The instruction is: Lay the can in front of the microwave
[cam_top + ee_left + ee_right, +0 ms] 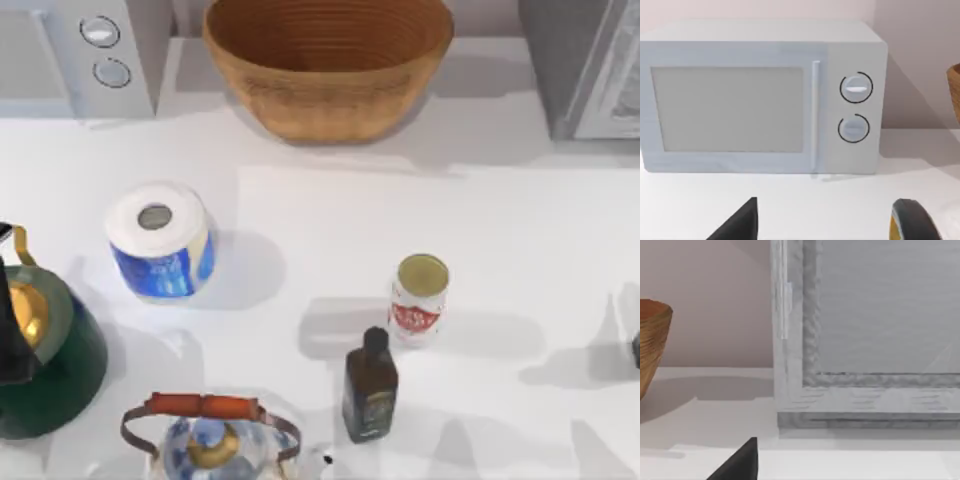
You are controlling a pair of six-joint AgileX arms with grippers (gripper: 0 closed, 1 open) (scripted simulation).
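White tabletop (400, 200) fills the top view. Light grey boxy microwave (80, 55) with two round dials sits at upper left of the frame; the left wrist view shows its front (760, 100), table bare just before it. Woven tan wicker basket (328, 62) sits at upper centre. A second grey appliance (590, 65) is at upper right. Dark green kettle with gold lid (50, 350) is at the left edge. White toilet roll in blue wrapper (160, 240) stands upright left of centre. Blue-and-white teapot with orange handle (210, 435) is at bottom. Dark glass bottle with black cap (369, 385) stands at lower centre. Small white can with red label and gold lid (418, 298) stands upright just beside the bottle, well apart from the microwave. Left gripper and right gripper: cannot tell how open, nothing seen held.
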